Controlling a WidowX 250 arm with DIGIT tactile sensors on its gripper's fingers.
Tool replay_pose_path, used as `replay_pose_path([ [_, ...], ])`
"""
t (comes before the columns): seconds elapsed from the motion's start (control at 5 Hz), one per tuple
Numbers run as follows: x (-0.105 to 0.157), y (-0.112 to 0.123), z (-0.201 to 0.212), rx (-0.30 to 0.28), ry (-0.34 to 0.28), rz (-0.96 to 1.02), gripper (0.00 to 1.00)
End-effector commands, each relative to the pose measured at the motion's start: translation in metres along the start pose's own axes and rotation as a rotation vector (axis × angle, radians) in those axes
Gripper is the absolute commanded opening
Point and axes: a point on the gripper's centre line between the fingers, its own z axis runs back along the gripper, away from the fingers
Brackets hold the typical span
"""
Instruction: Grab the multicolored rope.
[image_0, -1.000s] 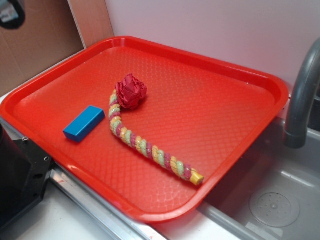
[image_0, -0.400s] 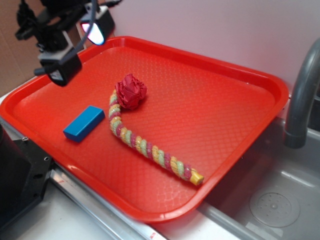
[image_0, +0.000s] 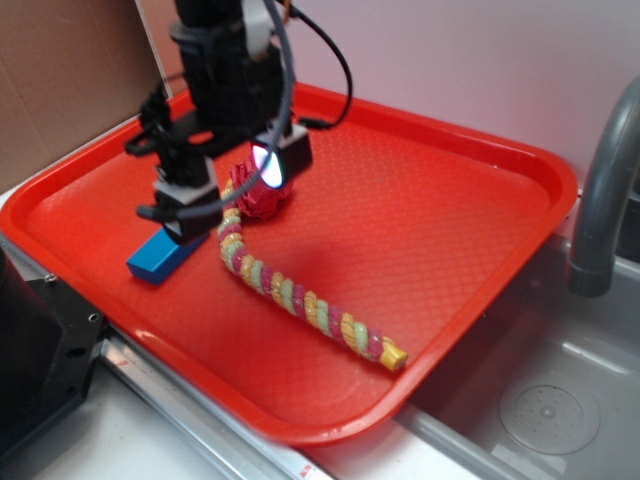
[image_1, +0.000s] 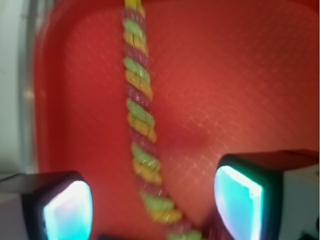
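Note:
The multicolored rope (image_0: 300, 300), a twisted cord of yellow, green and pink with a yellow tip, lies curved on the red tray (image_0: 480, 150). My gripper (image_0: 232, 190) hangs open over the rope's bent upper end, one finger near the blue block (image_0: 158, 256), the other in front of the dark red wad (image_0: 262, 200). The blurred wrist view shows the rope (image_1: 140, 115) running between the two wide-apart fingers of the gripper (image_1: 152, 205). Neither finger touches it.
The blue block lies just left of the rope's bend and the red wad sits at its upper end. A grey faucet (image_0: 600, 200) and a sink basin (image_0: 540, 400) are to the right of the tray. A black box (image_0: 40, 360) stands at the lower left.
The arm has come in from the upper left and down, from above the tray's left corner to over the rope's bend and the wad. The objects have not moved.

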Motion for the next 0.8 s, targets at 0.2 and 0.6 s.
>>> replay_pose_path([
  [0.2,-0.011,0.005,-0.053,0.031,0.073,-0.091,1.0],
  [0.6,-0.013,0.005,-0.059,0.059,0.112,-0.109,0.0],
])
